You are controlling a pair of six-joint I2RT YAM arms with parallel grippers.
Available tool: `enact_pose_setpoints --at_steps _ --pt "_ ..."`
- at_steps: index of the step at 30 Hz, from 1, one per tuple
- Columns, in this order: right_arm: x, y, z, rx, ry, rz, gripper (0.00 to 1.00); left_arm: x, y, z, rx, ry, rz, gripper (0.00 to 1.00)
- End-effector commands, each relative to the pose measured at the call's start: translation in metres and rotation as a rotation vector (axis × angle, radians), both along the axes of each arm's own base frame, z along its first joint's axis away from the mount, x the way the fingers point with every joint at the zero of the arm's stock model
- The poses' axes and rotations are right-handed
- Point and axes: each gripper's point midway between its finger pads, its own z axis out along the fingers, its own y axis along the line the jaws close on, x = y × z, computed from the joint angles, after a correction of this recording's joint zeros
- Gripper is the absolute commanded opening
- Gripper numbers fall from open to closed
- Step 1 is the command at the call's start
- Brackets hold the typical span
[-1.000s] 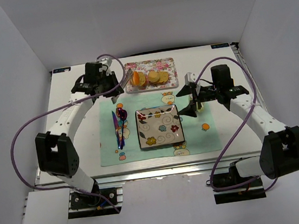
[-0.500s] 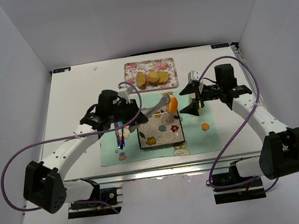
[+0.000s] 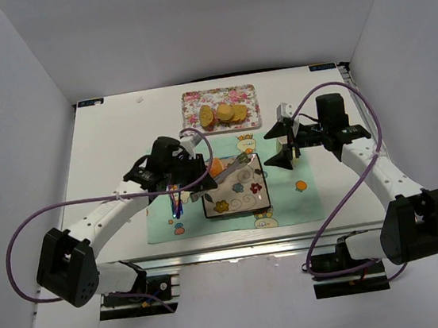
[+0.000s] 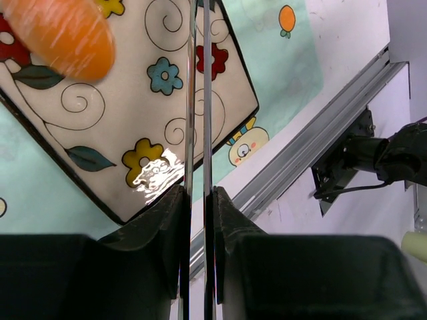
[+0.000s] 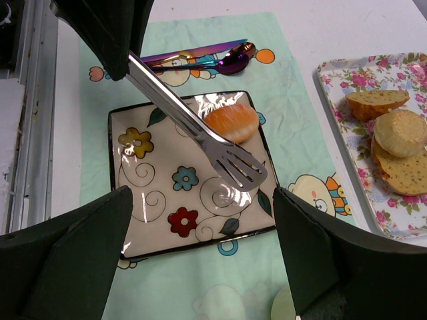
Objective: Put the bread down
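This is a robotics lab test cell dressed up as a dining spot. Plain white panels box in a white table on three sides. An aluminium rail runs along its near edge. There the left arm and right arm are bolted, trailing purple cable. The tabletop is staged as a place setting: a pale green cartoon placemat, a square flower-patterned plate, a floral tray and iridescent cutlery.

I see my left claw gripping tongs over the flowery plate. The bread lies on the floral tray. My right claw hangs spread wide beside the plate.
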Motion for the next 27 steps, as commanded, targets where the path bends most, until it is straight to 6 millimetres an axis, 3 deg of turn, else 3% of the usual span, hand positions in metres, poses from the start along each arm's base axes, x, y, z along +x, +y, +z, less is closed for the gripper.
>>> enact_pose_setpoints --at_steps 1,4,9,11,12,13,14,16,17,20,21,23,24,26,27 --pt "-0.001 0.0 0.017 0.019 -0.04 0.009 0.89 0.009 -0.002 0.036 -0.037 -0.11 0.004 0.02" --pt "-0.002 0.0 0.016 0.021 -0.036 0.012 0.9 0.02 -0.003 0.061 -0.069 -0.177 0.041 0.01" --pt "-0.001 0.0 0.017 0.024 -0.033 0.014 0.89 0.053 0.007 0.078 -0.063 -0.223 0.175 0.0" --pt "-0.001 0.001 0.017 0.025 -0.036 0.015 0.89 0.08 0.026 0.081 -0.036 -0.236 0.281 0.0" --pt "-0.001 0.001 0.017 0.026 -0.036 0.017 0.89 0.099 0.045 0.07 0.018 -0.219 0.37 0.0" --pt "-0.001 0.001 0.017 0.027 -0.034 0.017 0.9 0.108 0.054 0.067 0.042 -0.214 0.407 0.0" --pt "-0.001 0.001 0.017 0.027 -0.034 0.019 0.89 0.119 0.059 0.076 0.054 -0.242 0.423 0.0" --pt "-0.002 0.001 0.017 0.03 -0.032 0.023 0.89 0.136 0.076 0.065 0.149 -0.223 0.475 0.0" --pt "-0.002 0.001 0.017 0.03 -0.032 0.023 0.89 0.146 0.081 0.078 0.17 -0.257 0.488 0.0" --pt "-0.002 0.001 0.017 0.029 -0.039 0.025 0.89 0.161 0.127 0.065 0.313 -0.231 0.592 0.0" --pt "-0.001 0.001 0.017 0.028 -0.042 0.022 0.89 0.163 0.157 0.053 0.384 -0.221 0.625 0.0" --pt "0.0 0.001 0.016 0.028 -0.035 0.015 0.89 0.163 0.197 0.035 0.465 -0.216 0.669 0.0" --pt "0.0 0.001 0.015 0.028 -0.028 0.014 0.89 0.159 0.23 0.011 0.523 -0.202 0.675 0.0" --pt "-0.001 0.001 0.014 0.028 -0.026 0.015 0.89 0.153 0.257 -0.012 0.556 -0.198 0.648 0.0" --pt "0.0 0.001 0.014 0.027 -0.026 0.014 0.89 0.146 0.285 -0.029 0.605 -0.186 0.666 0.0"
